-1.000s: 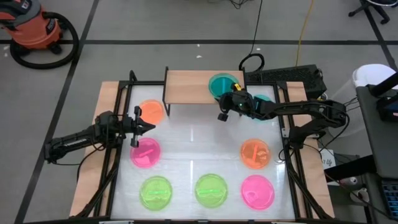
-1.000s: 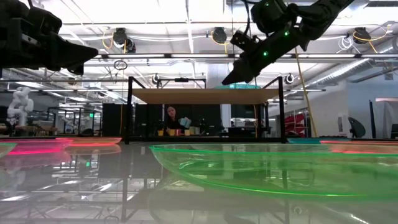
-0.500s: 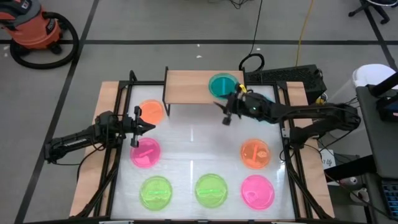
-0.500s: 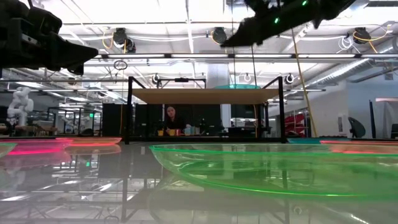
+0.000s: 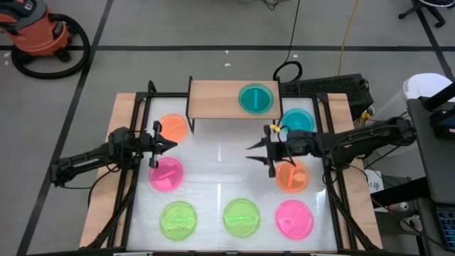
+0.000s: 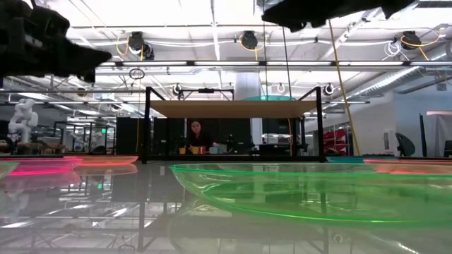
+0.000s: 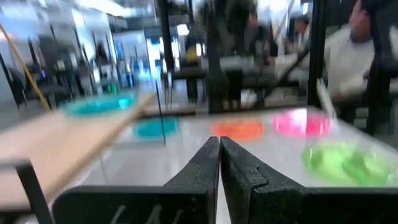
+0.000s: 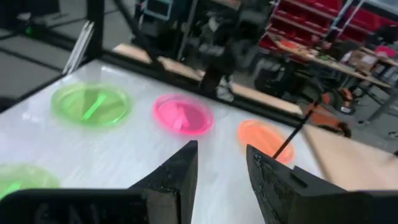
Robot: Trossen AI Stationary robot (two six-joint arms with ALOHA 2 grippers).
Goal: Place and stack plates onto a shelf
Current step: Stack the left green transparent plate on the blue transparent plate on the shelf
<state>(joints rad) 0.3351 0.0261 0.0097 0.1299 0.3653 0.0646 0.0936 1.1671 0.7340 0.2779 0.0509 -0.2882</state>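
High view: translucent teal plate atop light-wood shelf; right end effector released, left end effector clenched.

from above i see an orange shop vacuum with its black hose looped on the grey floor at the far left corner. a black cable and a yellow cable run across the floor toward the white worktop with its wood edges. a white bin stands off to the right. looking level, i see a seated person behind the worktop, ceiling light strips overhead, and a small white robot arm far left.
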